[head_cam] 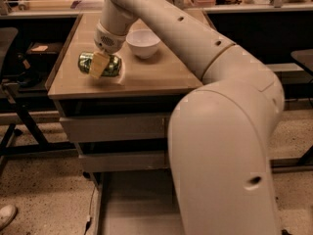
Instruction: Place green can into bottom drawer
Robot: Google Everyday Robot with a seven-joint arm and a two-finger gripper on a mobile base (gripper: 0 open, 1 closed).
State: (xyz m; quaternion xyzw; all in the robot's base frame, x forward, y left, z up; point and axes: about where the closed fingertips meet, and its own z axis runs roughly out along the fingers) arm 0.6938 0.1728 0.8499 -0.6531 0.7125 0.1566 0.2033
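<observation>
The green can (111, 65) is held on its side just above the wooden cabinet top (146, 77), near the left front corner. My gripper (100, 64) reaches down over it from the arm's wrist. One pale finger (98, 65) lies across the can's front, and the gripper is closed around the can. The bottom drawer (128, 202) is pulled out below the cabinet, its flat grey floor showing at the bottom of the view. My arm's large pale body covers the drawer's right part.
A white bowl (143, 43) stands on the cabinet top just right of the can. Two shut grey drawers (115, 128) sit above the open one. A dark chair frame (14, 106) stands at the left. A shoe (6, 215) is on the floor at bottom left.
</observation>
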